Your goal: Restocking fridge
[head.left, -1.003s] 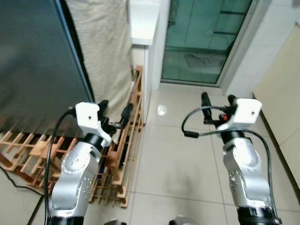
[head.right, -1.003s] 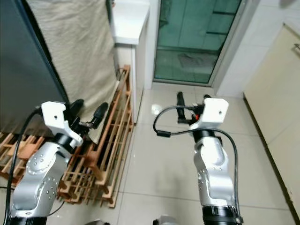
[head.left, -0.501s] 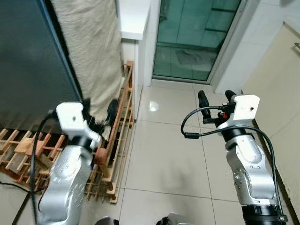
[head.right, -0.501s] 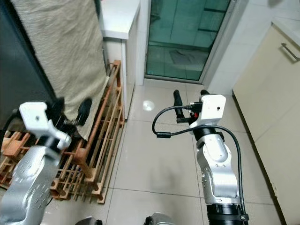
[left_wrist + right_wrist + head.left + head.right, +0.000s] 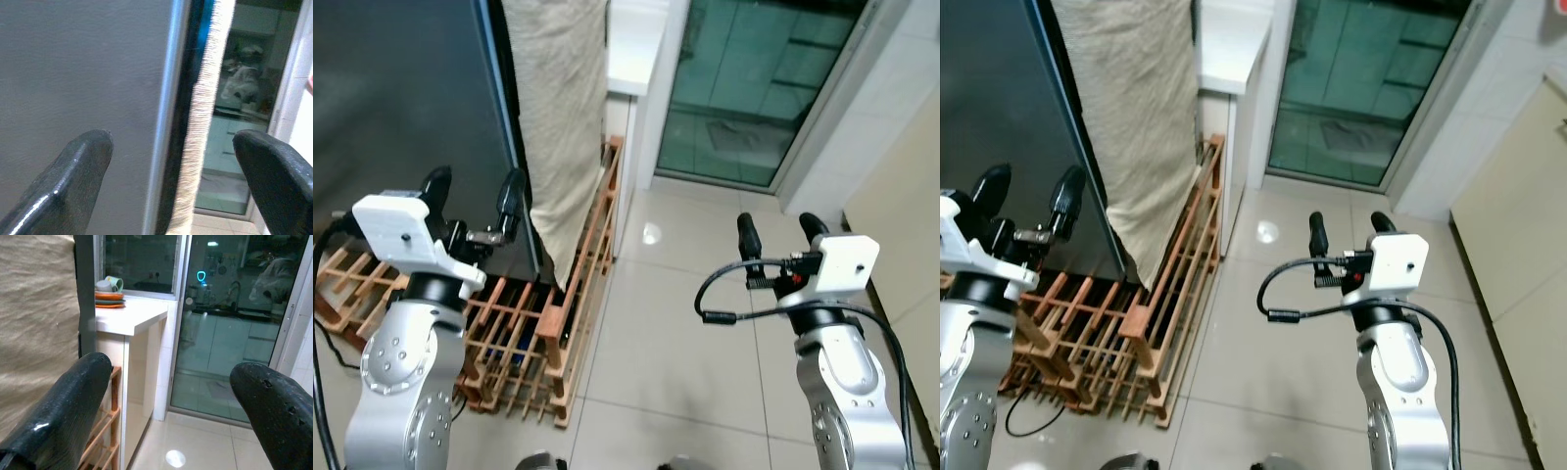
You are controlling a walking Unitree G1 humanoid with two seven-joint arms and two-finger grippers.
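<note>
The dark grey fridge [image 5: 401,108] stands at the robot's left, door closed, just ahead of the left tool [image 5: 475,192], whose fingers are spread apart and hold nothing, near the door's edge. A beige cloth [image 5: 558,117] hangs beside it above a wooden rack [image 5: 558,323]. The right tool [image 5: 776,230] is raised over the tiled floor [image 5: 666,333], fingers apart and empty.
</note>
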